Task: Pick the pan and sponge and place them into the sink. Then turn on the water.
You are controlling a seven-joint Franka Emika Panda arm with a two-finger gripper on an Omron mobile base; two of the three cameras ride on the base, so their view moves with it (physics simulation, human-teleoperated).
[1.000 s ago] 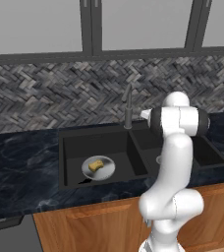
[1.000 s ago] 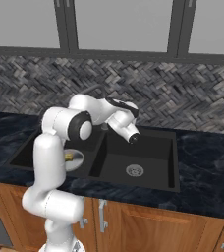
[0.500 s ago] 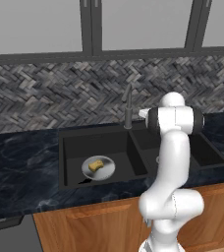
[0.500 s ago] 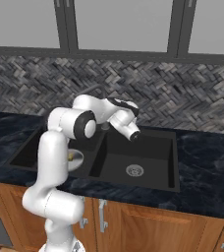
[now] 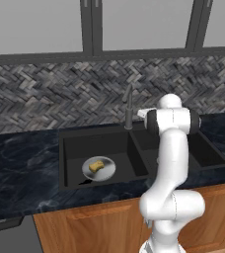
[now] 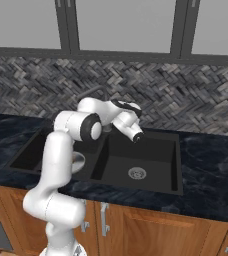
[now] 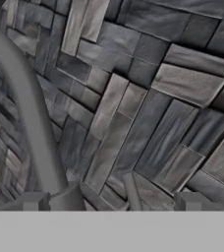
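The grey pan lies on the floor of the left basin of the black sink, with the yellow sponge resting inside it. A sliver of the pan shows behind my arm in the right base view. My gripper hangs over the sink's back edge, right beside the slim grey faucet. In the hand view my gripper is open and holds nothing. It faces the tiled wall, with the faucet curving up just left of it. No stream of water runs.
The right basin holds only its round silver drain. Dark marble counter runs on both sides of the sink. A herringbone backsplash stands close behind the faucet, with grey wall cabinets above and wooden cabinets below.
My arm has swung a little nearer the faucet. The pan and sponge have stayed put in the sink, and the gripper has stayed open.
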